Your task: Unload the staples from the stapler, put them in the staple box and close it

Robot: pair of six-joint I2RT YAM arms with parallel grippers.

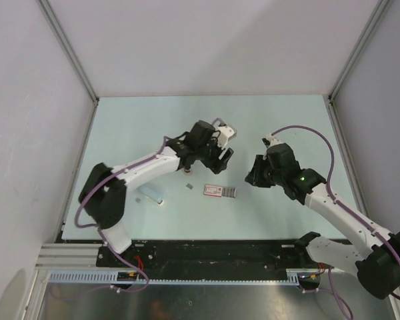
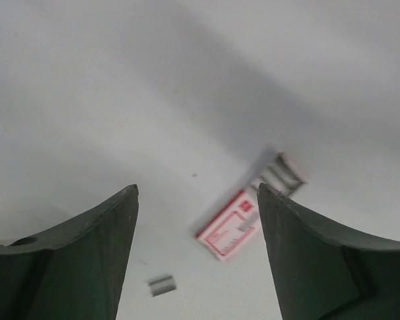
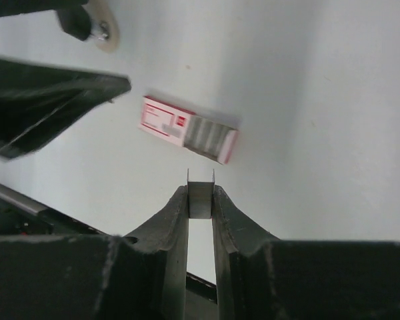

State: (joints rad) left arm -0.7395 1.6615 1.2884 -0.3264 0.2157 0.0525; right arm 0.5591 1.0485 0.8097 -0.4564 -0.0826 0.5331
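1. While the left gripper [image 2: 197, 193] hangs above the table [image 1: 187, 120] with its jaws wide apart and empty, the right gripper [image 3: 201, 200] has its jaws closed on a staple strip [image 3: 201, 187], which stands upright at its tips.
2. staple box [image 3: 187, 130]: red and white, tray slid partly out, flat on the table at 9 o'clock of the right gripper.
3. loose staples [image 1: 189, 187]: on the table at 9 o'clock of the staple box, near it.
4. stapler [image 1: 150, 195]: pale blue, indistinct from above, at 9 o'clock of the loose staples, apart from both grippers.

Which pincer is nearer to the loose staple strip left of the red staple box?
Left. The left pincer hangs above the strip, slightly to its right; the right pincer is beyond the staple box.
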